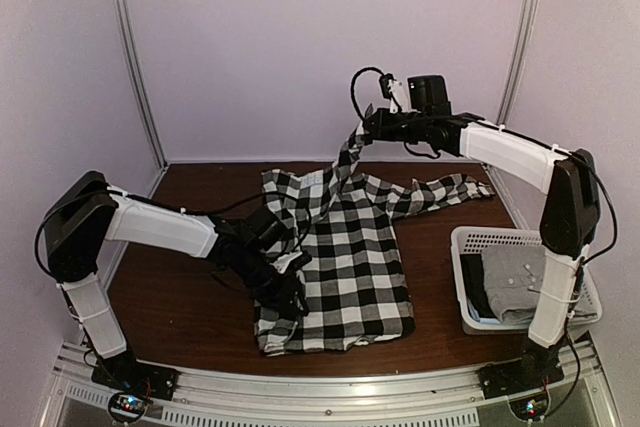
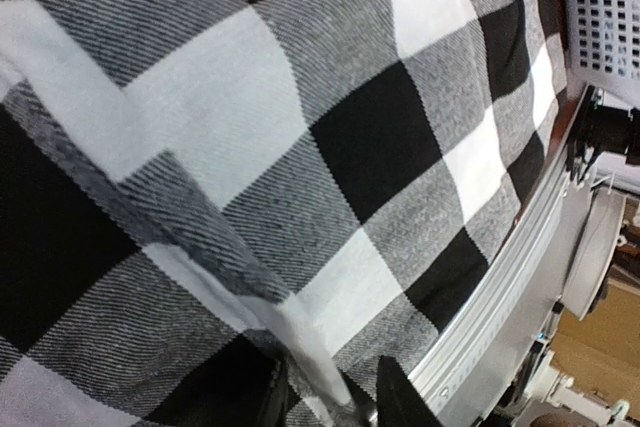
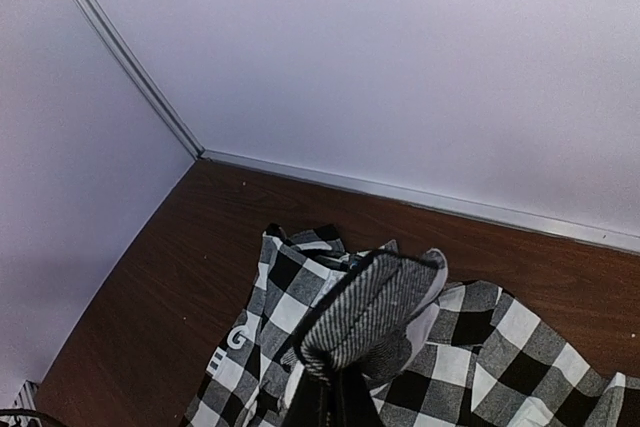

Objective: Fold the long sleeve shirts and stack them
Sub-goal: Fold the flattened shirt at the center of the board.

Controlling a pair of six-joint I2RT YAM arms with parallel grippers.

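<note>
The black-and-white checked long sleeve shirt (image 1: 350, 247) lies spread on the brown table, collar toward the back. One sleeve rises from it to my right gripper (image 1: 366, 133), which is shut on the striped cuff (image 3: 372, 312) high above the table's back. In the right wrist view that gripper (image 3: 335, 402) holds the cuff upright over the shirt's collar area. My left gripper (image 1: 290, 297) rests low on the shirt's near left edge. Its fingers (image 2: 400, 399) stand apart with a white hem fold (image 2: 300, 347) lying loose between them. The plain grey shirt (image 1: 515, 282) sits in the basket.
A white lattice basket (image 1: 470, 242) stands at the right edge of the table, holding the grey shirt and a dark cloth. The metal rail (image 1: 330, 387) runs along the near edge, close to the shirt's hem. White walls enclose the back and sides.
</note>
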